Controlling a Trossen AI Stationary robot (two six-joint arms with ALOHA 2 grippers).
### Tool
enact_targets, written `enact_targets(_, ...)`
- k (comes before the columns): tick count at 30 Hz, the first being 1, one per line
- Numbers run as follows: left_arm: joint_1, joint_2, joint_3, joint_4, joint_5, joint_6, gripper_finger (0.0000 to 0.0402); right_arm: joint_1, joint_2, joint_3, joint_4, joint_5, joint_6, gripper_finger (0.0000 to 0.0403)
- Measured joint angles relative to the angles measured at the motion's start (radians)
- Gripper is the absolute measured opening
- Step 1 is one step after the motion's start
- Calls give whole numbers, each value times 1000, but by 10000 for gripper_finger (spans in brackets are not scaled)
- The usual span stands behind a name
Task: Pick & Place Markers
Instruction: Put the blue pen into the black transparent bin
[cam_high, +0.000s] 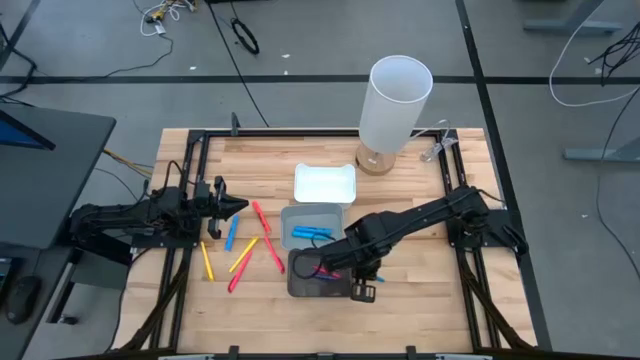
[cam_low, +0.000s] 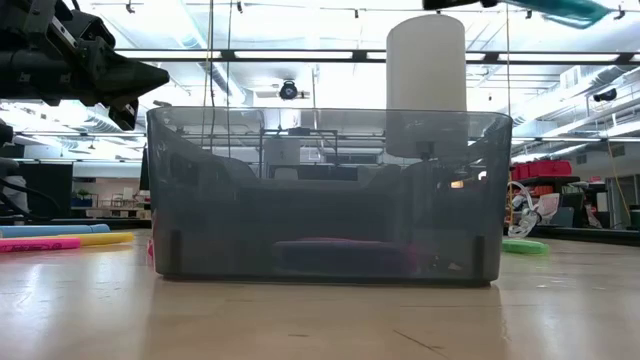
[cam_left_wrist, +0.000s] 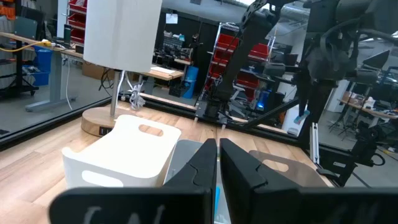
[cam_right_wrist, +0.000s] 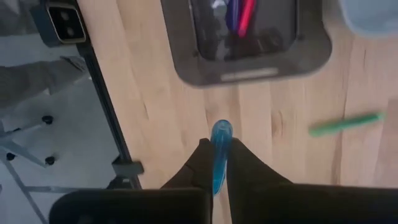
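At frame left, the left tool (cam_high: 240, 206) hovers over the counter (cam_high: 420, 300), fingers pressed together on nothing. Loose markers (cam_high: 245, 254) lie just right of it. Right of center, the right tool (cam_right_wrist: 216, 167) pinches a blue marker (cam_right_wrist: 220, 152) above the dark tray (cam_high: 300, 283).

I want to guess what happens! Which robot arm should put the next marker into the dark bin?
Probably the right arm. Its gripper is shut on a blue marker above the dark bin. The left gripper is shut and empty, off by the loose markers.
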Motion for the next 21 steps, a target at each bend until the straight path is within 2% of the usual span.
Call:
enact_targets(9, 0, 0, 0, 0, 0, 0, 23, -31, 72, 97, 9, 48, -35, 11)
enact_targets(21, 0, 0, 0, 0, 0, 0, 23, -48, 132, 106, 127, 98, -95, 11)
